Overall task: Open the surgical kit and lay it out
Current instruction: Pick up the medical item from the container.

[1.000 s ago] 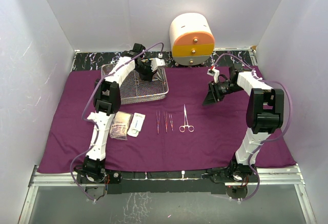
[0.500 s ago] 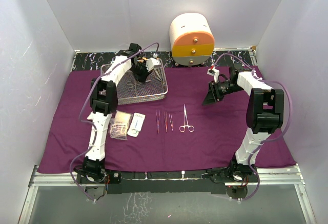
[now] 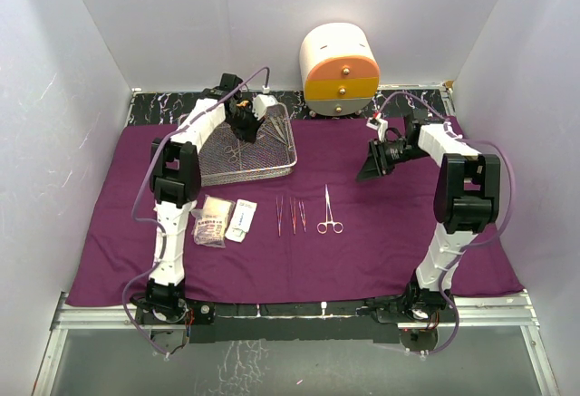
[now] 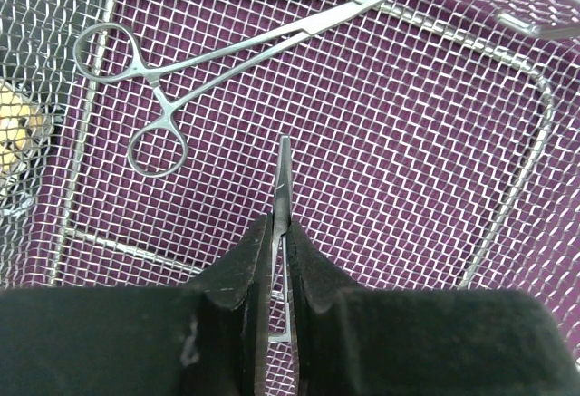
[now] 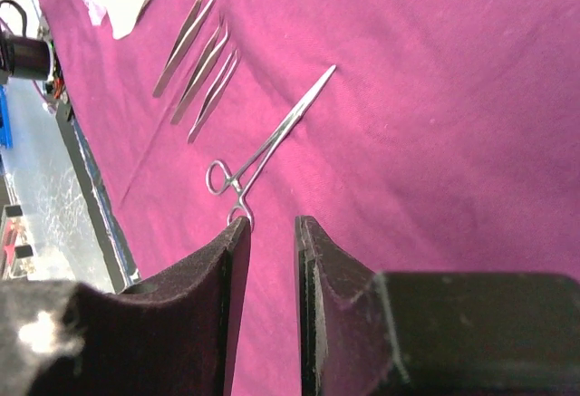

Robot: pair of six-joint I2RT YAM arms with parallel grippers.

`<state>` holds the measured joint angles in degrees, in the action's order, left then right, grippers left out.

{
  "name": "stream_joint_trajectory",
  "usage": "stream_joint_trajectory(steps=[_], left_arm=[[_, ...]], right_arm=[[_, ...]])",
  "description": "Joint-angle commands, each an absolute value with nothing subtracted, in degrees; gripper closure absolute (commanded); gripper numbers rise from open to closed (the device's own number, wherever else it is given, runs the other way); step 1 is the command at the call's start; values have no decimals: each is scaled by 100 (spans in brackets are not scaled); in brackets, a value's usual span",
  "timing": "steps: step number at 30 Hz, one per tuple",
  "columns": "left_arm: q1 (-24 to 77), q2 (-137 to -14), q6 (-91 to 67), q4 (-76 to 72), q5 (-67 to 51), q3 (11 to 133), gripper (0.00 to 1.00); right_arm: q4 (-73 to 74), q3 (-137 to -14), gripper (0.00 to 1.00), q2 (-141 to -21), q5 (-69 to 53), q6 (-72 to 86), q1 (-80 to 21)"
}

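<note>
We've got L gripper (image 4: 279,237) clamped on tweezers (image 4: 283,174) over tray (image 4: 408,142). Forceps (image 4: 227,52) ahead-left of it not out yet. R gripper (image 5: 272,233) slightly open, empty. Cloth (image 5: 435,97) spread, other forceps (image 5: 272,129) laid ahead of it.

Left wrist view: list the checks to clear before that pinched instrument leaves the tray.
1. Left end effector shut on the thin metal instrument: ok.
2. Instrument tip apart from the ring-handled forceps in the wire-mesh tray: ok.
3. Instrument lifted off the mesh: cannot tell.
4. Bare purple cloth beside the laid-out forceps: ok.
5. Right end effector empty, away from the tray: ok.
</note>
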<state>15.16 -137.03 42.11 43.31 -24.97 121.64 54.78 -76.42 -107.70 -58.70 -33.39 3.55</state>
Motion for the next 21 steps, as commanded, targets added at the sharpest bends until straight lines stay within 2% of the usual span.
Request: stream_joint_trajectory(steps=[1, 6, 15, 21], left_arm=[[1512, -12932, 3849, 3924, -2837, 11785, 100], [1514, -12657, 3600, 3537, -2951, 11333, 100], [1518, -12302, 3332, 3039, -3010, 10826, 100], [1517, -12074, 3246, 2742, -3107, 10394, 100]], right_arm=[[4994, -8247, 76, -10927, -6057, -2832, 112], [4076, -8671, 75, -11131, -5952, -1752, -487], [969, -9176, 69, -11639, -5413, 1101, -1544], [284, -9895, 67, -12357, -4689, 2107, -2032]])
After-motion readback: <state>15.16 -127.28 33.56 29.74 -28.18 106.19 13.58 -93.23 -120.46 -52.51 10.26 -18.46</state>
